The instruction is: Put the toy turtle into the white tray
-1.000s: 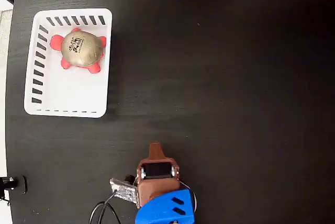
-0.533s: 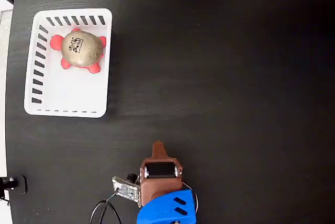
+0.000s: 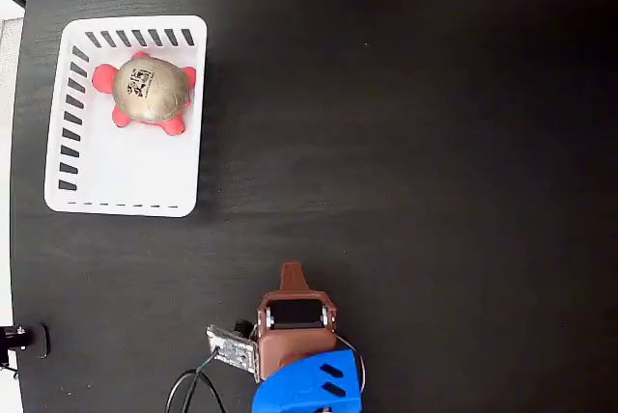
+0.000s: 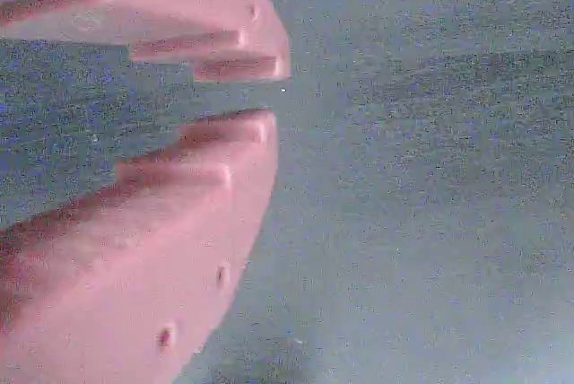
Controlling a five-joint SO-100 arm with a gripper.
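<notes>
The toy turtle (image 3: pixel 150 93), with a beige-gold shell and red-pink legs, lies inside the white tray (image 3: pixel 126 177), in its upper half in the fixed view. The tray stands at the table's upper left. My gripper (image 3: pixel 290 270) is far from it at the bottom centre, pointing up the picture, its brown jaws drawn together with nothing between them. The wrist view shows the two pinkish fingers (image 4: pixel 179 222) almost touching at the gripper's tip (image 4: pixel 273 92) over bare dark table; neither turtle nor tray appears there.
The black table (image 3: pixel 435 143) fills the fixed view. The arm's blue body (image 3: pixel 309 384), a small circuit board (image 3: pixel 227 347) and a black cable sit at the bottom edge. The table's left edge runs just beside the tray.
The arm has shifted slightly to the right at the bottom of the fixed view. Turtle and tray have not moved.
</notes>
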